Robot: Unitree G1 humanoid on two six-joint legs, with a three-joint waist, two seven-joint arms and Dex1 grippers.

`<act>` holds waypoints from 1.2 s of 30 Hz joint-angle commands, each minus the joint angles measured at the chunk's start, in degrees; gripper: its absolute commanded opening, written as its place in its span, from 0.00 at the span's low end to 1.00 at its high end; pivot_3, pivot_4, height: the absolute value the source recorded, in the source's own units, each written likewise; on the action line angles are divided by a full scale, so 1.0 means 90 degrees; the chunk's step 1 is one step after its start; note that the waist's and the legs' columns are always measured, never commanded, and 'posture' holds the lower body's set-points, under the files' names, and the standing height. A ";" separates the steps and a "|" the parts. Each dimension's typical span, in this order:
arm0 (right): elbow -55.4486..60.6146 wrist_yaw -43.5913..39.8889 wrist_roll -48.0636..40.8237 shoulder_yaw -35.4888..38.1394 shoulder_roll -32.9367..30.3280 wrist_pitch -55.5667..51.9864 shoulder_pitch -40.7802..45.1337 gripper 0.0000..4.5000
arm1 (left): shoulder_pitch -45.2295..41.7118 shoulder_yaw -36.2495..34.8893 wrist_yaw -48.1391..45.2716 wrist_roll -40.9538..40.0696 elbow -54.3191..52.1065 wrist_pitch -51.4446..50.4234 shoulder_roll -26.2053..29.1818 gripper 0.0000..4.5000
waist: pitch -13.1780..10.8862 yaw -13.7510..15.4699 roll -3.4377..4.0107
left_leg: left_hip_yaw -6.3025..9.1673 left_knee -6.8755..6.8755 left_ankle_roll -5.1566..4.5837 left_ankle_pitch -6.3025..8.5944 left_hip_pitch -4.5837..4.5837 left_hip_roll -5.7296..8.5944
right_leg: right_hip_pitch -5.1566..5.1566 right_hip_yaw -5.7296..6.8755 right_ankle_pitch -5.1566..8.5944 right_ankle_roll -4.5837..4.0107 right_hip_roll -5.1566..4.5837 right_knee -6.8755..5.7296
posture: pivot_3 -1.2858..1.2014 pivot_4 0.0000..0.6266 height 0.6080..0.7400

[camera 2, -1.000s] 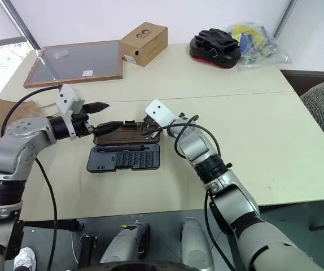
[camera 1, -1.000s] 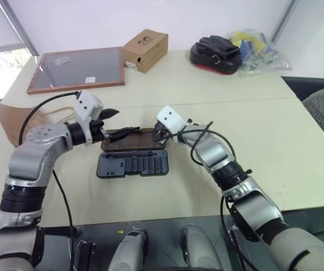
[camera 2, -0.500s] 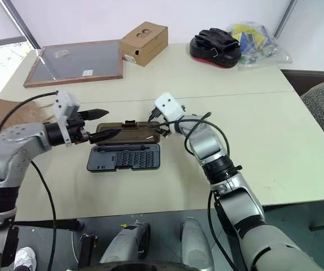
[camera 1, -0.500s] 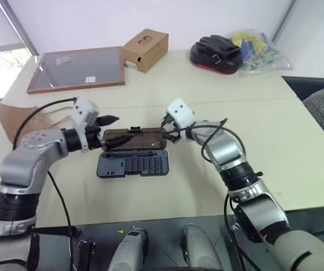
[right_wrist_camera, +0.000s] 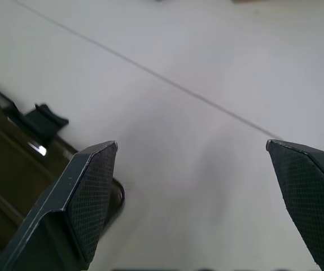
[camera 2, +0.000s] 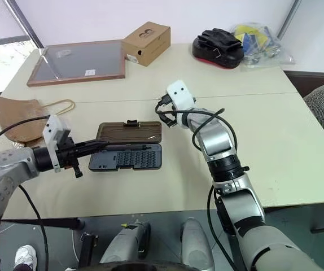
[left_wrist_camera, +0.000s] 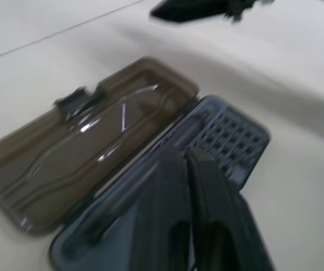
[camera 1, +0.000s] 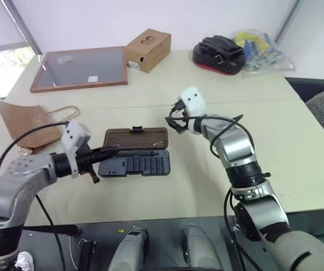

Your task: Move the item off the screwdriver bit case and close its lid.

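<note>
The screwdriver bit case lies open on the table, its grey-blue base (camera 1: 135,165) nearer me and its lid (camera 1: 136,138), smoky brown, flat on the table behind it. The item (camera 1: 23,121), a brown paper bag with loop handles, lies on the table well to the left of the case. My left gripper (camera 1: 112,151) is shut and empty, its tips over the base's left end; the left wrist view shows its closed fingers (left_wrist_camera: 167,186) above the base (left_wrist_camera: 230,135). My right gripper (camera 1: 173,123) hangs open just right of the lid's far corner, touching nothing.
At the back stand a wood-framed dark board (camera 1: 78,69), a cardboard box (camera 1: 148,49), a black and red pouch (camera 1: 218,55) and a clear plastic bag (camera 1: 261,48) of coloured things. Bare table (camera 1: 297,147) stretches to the right of the case.
My left gripper has shut and pulled back and down toward the base. My right gripper has opened, let go of the lid's right end and risen to the right.
</note>
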State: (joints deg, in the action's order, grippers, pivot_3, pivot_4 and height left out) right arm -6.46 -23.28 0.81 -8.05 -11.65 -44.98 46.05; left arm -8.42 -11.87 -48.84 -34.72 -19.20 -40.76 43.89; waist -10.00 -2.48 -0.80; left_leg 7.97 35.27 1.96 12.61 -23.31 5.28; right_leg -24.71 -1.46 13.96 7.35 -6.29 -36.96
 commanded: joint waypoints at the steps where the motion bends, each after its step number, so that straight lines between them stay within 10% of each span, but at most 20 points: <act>1: 0.0095 -0.0094 -0.0157 0.0095 0.0019 0.0331 0.0301 0.98 | -0.0020 0.0210 -0.0109 0.0367 0.0340 0.0590 -0.0068 0.01 | 0.0000 0.0001 0.0000 | -0.0001 0.0000 0.0000 0.0000 0.0000 0.0000 | 0.0001 0.0000 0.0000 0.0000 -0.0001 0.0001 | 0.52 0.24 1.00; 23: -0.4026 -0.3550 -0.0226 -0.0837 -0.0404 0.2964 0.2145 0.98 | -0.0017 0.1219 -0.0575 0.1545 0.2235 0.2110 -0.0512 0.01 | 0.0001 -0.0011 0.0003 | -0.0004 -0.0005 0.0000 0.0000 0.0017 -0.0001 | 0.0015 0.0001 -0.0001 0.0000 0.0000 0.0005 | 0.52 0.24 1.00; 36: -0.6371 -0.3404 0.0127 -0.0571 0.0331 0.4450 0.2588 0.98 | 0.0428 0.1099 -0.0387 0.1488 0.1838 0.2138 -0.0442 0.01 | 0.0004 -0.0033 0.0007 | -0.0004 -0.0010 0.0001 0.0000 0.0025 -0.0001 | 0.0015 -0.0002 -0.0001 -0.0001 0.0000 0.0002 | 0.52 0.24 1.00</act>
State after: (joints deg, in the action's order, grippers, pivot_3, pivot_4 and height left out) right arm -63.59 -54.57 2.01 -14.66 -9.21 -6.38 66.83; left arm -6.37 -2.79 -52.42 -23.05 -3.60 -20.46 39.27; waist -9.97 -2.78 -0.74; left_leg 7.94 35.17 1.97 12.61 -23.08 5.28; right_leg -24.58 -1.48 13.95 7.34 -6.29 -36.95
